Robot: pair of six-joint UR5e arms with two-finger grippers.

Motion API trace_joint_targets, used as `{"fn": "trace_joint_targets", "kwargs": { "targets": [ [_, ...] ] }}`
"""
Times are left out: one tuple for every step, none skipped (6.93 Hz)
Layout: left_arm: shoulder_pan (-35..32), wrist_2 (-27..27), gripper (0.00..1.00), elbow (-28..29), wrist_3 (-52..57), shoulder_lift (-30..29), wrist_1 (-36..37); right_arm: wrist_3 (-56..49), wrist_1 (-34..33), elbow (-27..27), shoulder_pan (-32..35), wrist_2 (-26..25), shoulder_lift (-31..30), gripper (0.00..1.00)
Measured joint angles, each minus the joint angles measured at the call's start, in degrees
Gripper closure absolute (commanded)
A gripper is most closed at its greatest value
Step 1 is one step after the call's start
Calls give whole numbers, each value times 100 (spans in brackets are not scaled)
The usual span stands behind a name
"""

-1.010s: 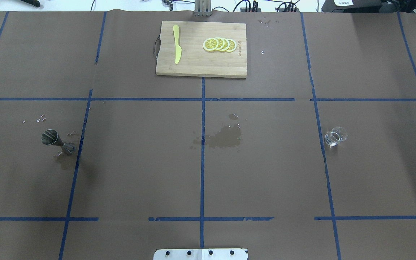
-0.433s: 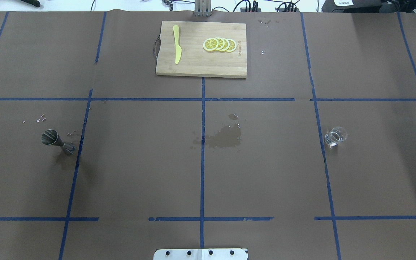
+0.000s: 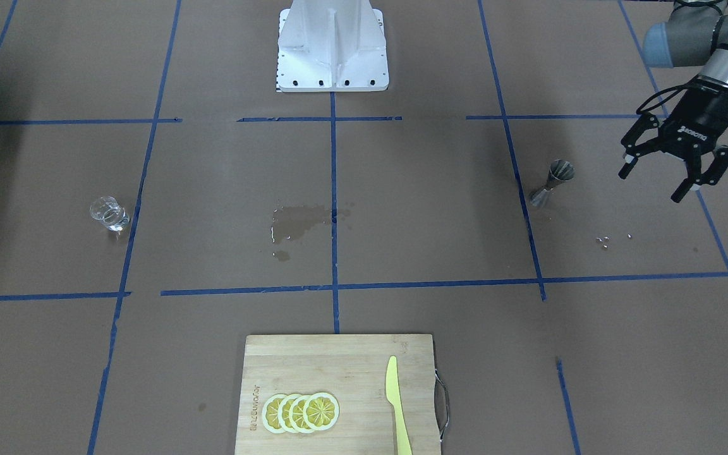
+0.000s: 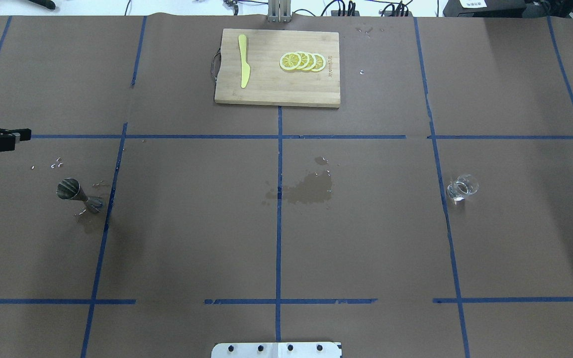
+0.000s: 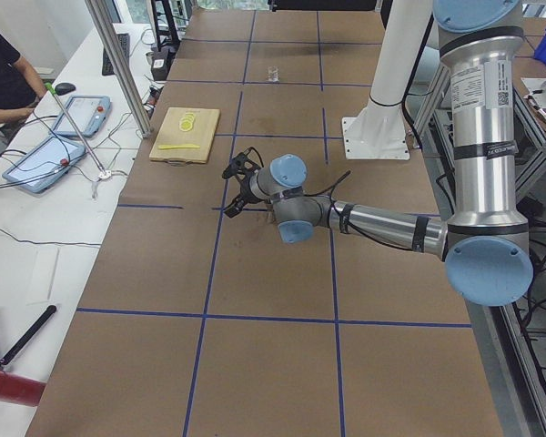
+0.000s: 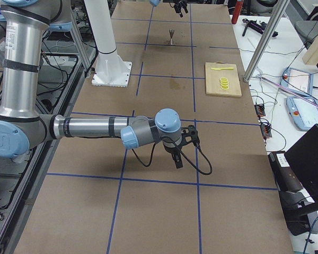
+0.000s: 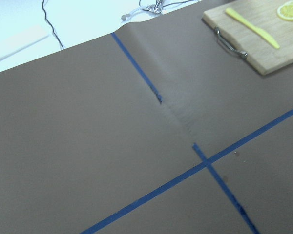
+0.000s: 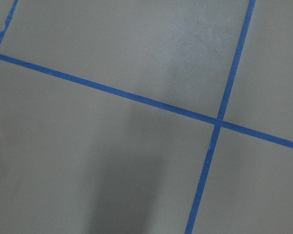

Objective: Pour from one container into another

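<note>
1. Where the brown-papered table (image 4: 366, 248) runs out toward the robot's right side, the clear glass cup (image 4: 462, 187) stands upright and alone. It is just beside a blue tape line (image 4: 446, 214), and no gripper is near it.
2. The steel jigger (image 4: 80, 195) stands well apart from the cup, on the robot's left side, with one cone's mouth facing up. A few shiny droplets (image 4: 56, 162) lie on the paper near it.
3. The left gripper (image 3: 650, 184) hovers above the table near the jigger, on the jigger's outer side and not touching it. Its jaws are spread wide with nothing between them.
4. The right gripper (image 6: 177, 156) shows in the right side view, well above bare paper and tape. From there I can tell that its fingers are parted.
5. Between cup and jigger, a wet patch (image 4: 309, 191) darkens the paper at the table's middle.
6. At the edge farthest from the robot lies a wooden cutting board (image 4: 271, 92). It carries a fanned row of lemon slices (image 4: 302, 61) and, apart from them, a yellow knife (image 4: 243, 60).
</note>
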Motion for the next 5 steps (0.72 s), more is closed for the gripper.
{"fn": "trace_joint_targets", "kwargs": {
  "targets": [
    [494,706,1,-192,-431,44,-74,221,51,24,3,2,-41,0],
    [864,1280,1,-426,-644,148,-102,687,111,39,3,0,-94,0],
    [1323,2117,1,-603,-731,284,-106,1081,237,54,4,3,-125,0],
    [1837,3117,1,-686,-774,450,-107,1252,344,45,4,10,-152,0],
    [2220,3800,1,-721,-883,656,-169,1311,394,32,4,4,-159,0]
  ]
}}
